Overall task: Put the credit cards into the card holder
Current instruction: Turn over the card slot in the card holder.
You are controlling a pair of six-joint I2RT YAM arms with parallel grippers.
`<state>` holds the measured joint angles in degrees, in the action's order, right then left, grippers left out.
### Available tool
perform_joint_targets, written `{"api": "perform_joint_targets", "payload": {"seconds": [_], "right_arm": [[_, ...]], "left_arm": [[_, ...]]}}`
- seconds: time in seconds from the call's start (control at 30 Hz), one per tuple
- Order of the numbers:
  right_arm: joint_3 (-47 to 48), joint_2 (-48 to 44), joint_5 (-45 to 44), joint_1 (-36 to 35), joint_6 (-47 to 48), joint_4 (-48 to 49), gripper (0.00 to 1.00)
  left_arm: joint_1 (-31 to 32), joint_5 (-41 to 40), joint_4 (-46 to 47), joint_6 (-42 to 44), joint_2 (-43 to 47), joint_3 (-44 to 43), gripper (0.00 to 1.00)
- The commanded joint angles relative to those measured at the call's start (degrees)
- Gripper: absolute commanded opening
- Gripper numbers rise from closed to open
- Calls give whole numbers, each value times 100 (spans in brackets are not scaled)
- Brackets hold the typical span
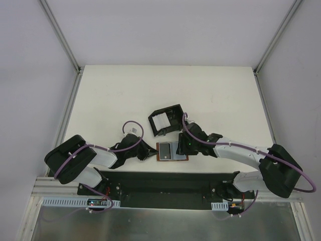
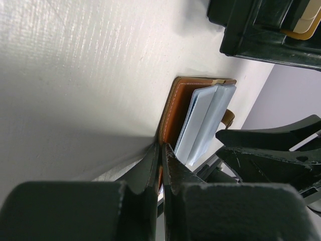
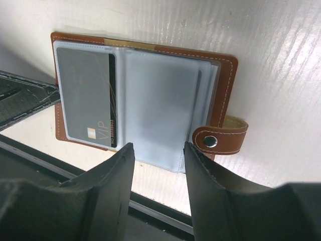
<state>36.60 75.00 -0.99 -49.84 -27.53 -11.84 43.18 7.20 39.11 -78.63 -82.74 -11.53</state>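
Note:
The brown leather wallet (image 1: 172, 151) lies open near the table's front edge, with clear plastic sleeves (image 3: 160, 100). A grey VIP card (image 3: 85, 100) sits in its left sleeve. The black card holder (image 1: 173, 113) stands just behind the wallet, with a white card (image 1: 161, 121) inside. My left gripper (image 1: 153, 150) is shut on the wallet's left edge (image 2: 173, 110) at table level; its fingertips (image 2: 161, 148) meet on the leather. My right gripper (image 1: 181, 147) is open and empty, hovering over the wallet's near right part (image 3: 159, 148).
The wallet's snap strap (image 3: 220, 140) sticks out on its right. The black base plate (image 1: 165, 183) runs along the table's front edge just below the wallet. Side rails (image 1: 67, 125) border the table.

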Motion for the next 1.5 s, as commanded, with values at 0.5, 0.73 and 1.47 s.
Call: {"api": "perform_joint_targets", "payload": {"seconds": [0.5,0.73,1.47], "right_arm": [[391,410,-128,-157,239,-204,36],[892,621,-585,-429,371,-775,24],[1025,859,1707,-509,371,1675,41]], "left_arm": [[50,-369,-1529,375,-304,239,0],[59,-351,-1521,392,-339,221,0],[59,-421,-1494,269,-278,344,0]]}}
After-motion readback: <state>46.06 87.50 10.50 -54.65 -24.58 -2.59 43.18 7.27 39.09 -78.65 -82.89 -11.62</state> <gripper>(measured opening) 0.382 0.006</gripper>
